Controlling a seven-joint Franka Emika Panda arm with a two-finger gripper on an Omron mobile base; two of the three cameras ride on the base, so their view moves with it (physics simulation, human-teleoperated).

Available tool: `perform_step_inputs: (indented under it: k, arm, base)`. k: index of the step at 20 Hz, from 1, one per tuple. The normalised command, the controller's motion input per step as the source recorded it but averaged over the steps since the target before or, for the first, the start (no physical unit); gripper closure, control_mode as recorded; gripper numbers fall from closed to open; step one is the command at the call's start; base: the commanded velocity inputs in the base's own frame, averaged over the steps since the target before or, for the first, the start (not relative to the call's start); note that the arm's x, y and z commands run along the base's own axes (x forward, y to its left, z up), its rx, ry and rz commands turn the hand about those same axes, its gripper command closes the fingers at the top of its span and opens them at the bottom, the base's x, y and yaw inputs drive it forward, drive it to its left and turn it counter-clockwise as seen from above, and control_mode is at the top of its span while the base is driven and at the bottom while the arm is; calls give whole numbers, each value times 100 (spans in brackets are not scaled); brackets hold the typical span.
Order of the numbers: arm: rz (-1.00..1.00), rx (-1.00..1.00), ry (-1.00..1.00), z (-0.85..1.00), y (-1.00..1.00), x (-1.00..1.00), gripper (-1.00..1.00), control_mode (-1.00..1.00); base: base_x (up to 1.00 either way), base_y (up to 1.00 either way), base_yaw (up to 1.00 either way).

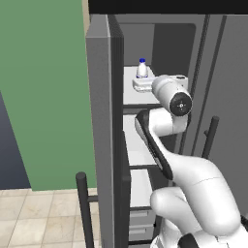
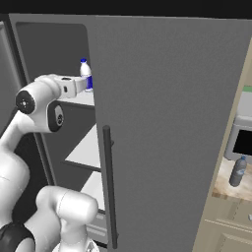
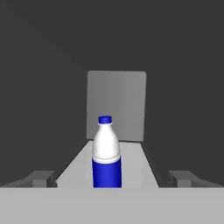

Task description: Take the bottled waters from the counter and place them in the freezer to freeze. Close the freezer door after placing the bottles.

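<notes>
Inside the freezer, a white bottle with blue label stood upright on the top shelf; end effector gaped wide, empty, just before it.

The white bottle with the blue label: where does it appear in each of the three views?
Left base view: white bottle stands upright on the top freezer shelf, upper middle, just beyond the hand.
Right base view: upper left, on the same shelf, beside the hand.
Hand view: lower middle, upright between the open fingertips.
Shared landmark: the white top shelf.
</notes>
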Motion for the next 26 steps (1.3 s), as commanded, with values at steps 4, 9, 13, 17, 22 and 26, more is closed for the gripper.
perform_step_inputs:
  k: [4,9,13,17,22,26]
  arm:
    - [0,0,6,13,0,-68,-100,-100]
    - [0,0,9,12,0,-80,-100,-100]
    - [0,0,14,6,0,-95,-100,-100]
    - [0,0,12,0,0,-100,-100,-100]
    - [0,3,0,0,0,-100,-100,-100]
    - [0,3,3,0,0,-99,-100,-100]
  base:
    - [0,0,0]
    - [0,0,0]
    - [0,0,0]
    - [0,0,0]
    - [0,0,0]
    - [0,0,0]
